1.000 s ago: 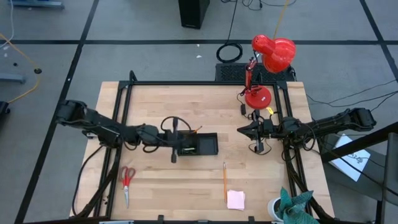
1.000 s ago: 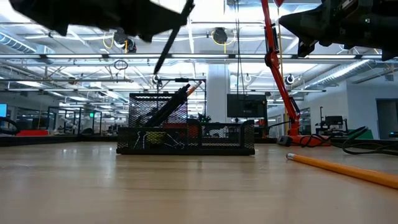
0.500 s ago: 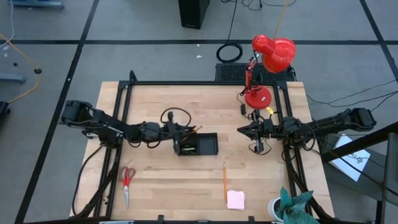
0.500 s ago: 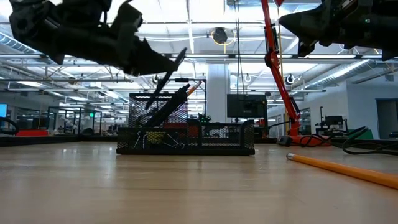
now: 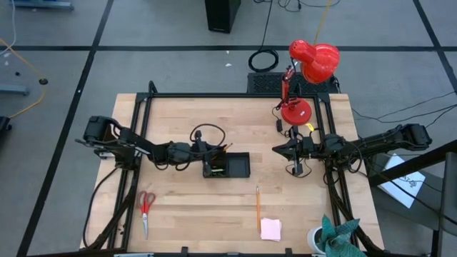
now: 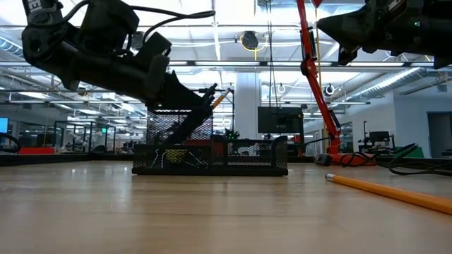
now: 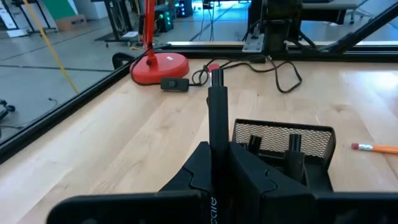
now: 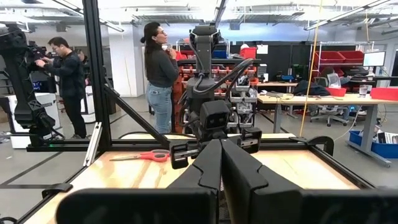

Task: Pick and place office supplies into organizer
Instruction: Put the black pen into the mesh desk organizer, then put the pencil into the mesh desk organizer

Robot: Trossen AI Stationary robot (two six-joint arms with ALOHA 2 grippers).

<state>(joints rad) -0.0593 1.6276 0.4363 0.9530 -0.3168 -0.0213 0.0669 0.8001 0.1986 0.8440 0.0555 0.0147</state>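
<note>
My left gripper (image 5: 202, 152) hovers over the left end of the black mesh organizer (image 5: 228, 165), shut on a thin black pen (image 7: 217, 106). In the low view it sits at the rim of the taller compartment (image 6: 180, 127), where other pens and an orange tip lean. The red-handled scissors (image 5: 146, 207), the orange pencil (image 5: 258, 207) and the pink note pad (image 5: 270, 228) lie flat on the near part of the table. My right gripper (image 5: 280, 150) waits shut, in the air right of the organizer. My left gripper pinches the black pen's shaft (image 7: 217, 142) between its two fingers. The red-tipped end (image 7: 213, 66) juts out past the fingertips. In the low view the pen slants down toward the taller compartment; I cannot tell its lower end apart from the pens standing there.
A red desk lamp (image 5: 300, 107) stands at the far right with its cable on the wood. A pot with a green plant (image 5: 332, 237) sits at the near right corner. A black frame rims the table. People stand in the room beyond the table's left side.
My left gripper has come down from high above the table to the organizer's top rim, moving slightly toward the far edge and tipping forward. The pen has tipped to a flatter slant and gone down with it, over the taller compartment. The right arm has kept still.
</note>
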